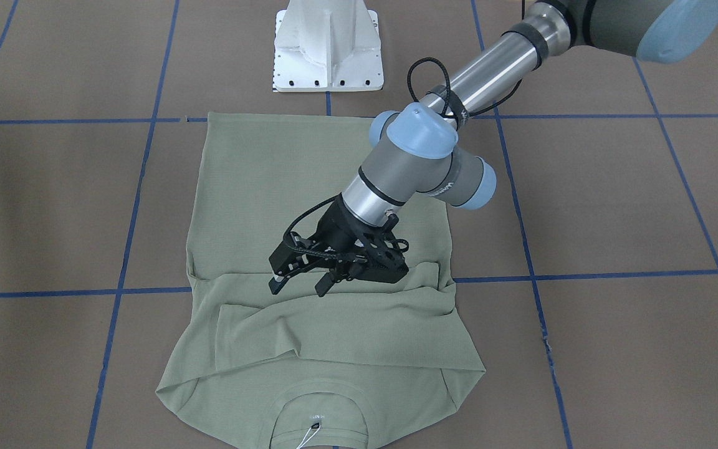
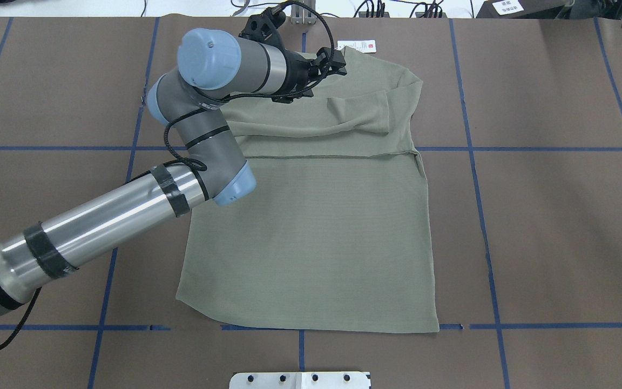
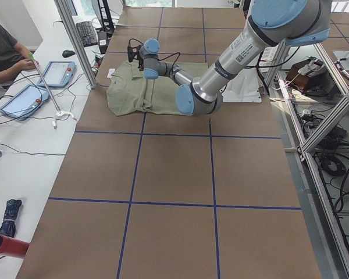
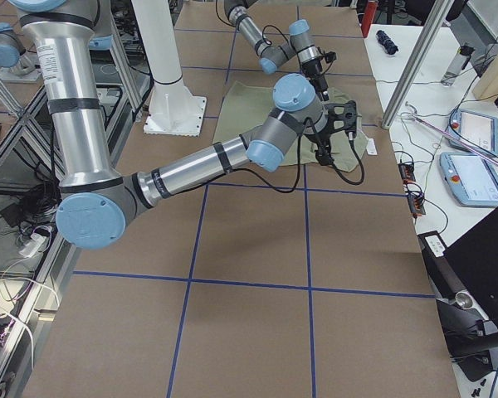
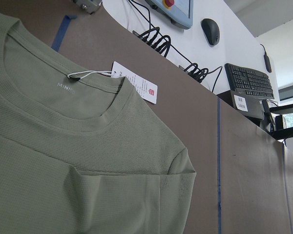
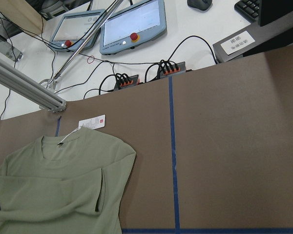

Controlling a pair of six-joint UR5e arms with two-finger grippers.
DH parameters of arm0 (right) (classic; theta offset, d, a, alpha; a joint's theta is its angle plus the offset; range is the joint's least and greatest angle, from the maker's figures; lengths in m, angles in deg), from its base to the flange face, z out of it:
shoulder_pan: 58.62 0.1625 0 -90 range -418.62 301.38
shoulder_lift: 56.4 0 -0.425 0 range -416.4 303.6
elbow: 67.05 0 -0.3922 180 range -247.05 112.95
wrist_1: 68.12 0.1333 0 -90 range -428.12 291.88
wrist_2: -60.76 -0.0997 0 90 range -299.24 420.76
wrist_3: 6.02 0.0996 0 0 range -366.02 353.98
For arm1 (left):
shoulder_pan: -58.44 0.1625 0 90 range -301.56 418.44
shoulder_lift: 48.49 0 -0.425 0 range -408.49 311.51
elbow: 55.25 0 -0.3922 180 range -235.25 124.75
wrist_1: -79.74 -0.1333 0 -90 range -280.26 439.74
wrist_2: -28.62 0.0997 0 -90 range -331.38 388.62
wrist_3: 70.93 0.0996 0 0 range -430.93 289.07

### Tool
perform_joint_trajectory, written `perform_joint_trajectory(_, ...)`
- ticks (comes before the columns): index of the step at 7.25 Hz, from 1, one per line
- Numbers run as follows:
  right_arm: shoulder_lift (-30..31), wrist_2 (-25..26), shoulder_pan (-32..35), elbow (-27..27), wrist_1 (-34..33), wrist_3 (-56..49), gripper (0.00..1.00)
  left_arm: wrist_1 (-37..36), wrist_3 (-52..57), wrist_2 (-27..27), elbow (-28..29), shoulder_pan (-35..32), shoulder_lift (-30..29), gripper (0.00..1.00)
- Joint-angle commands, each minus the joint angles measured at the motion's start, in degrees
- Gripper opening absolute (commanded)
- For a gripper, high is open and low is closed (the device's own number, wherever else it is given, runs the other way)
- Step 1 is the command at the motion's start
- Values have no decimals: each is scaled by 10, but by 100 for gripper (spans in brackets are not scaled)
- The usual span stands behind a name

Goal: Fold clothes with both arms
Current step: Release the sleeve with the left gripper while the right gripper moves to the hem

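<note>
The left fingers point(image 1: 325, 284) stand apart with nothing between them. Their tips slant down well above a sleeve point(image 1: 334, 324) folded across the shirt point(image 2: 311, 237), on the half away from the white pedestal base point(image 1: 328, 56). Above them the left arm point(image 1: 409, 168) slants up; grey lettering on its wrist joint is too small to read.

The sage-green shirt lies flat on the brown, blue-taped table point(image 2: 559, 216) directly in front of the base. Its hem is nearest the base and its ribbed collar point(image 5: 102, 114) is at the far end. Inside the back of the neck, pale print begins "MINI"; the last letters are unclear. A white hang tag point(image 5: 134, 80) on a string lies on the table just beyond the collar from the base. It has a small red square at one corner and lines of print too fine to read.

The right fingers point(image 4: 342, 124) show in the right-side view, on the right arm point(image 4: 199, 170), near the shirt's end away from the base. I cannot tell whether they are open or closed.

Past the table's edge farthest from the base, a white sticker point(image 6: 238, 41) carries dark, illegible writing.
</note>
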Motion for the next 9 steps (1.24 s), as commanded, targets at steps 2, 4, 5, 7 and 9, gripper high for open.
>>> perform_joint_trajectory(2,115,3,-127,-77,0,1,100,-99,36,-43,-184,-21,100,91)
perform_joint_trajectory(4,132,15,-208,-80,0,1,100,-114,76,-94,-205,-63,140,91)
perform_joint_trajectory(5,132,51,-277,-88,-1,61,100,-113,77,-127,-220,-83,166,91)
perform_joint_trajectory(7,111,130,-406,-91,-1,226,100,-113,77,-132,-261,-85,211,91)
perform_joint_trajectory(9,77,296,-571,-88,-1,407,100,-113,77,-131,-264,-85,225,92)
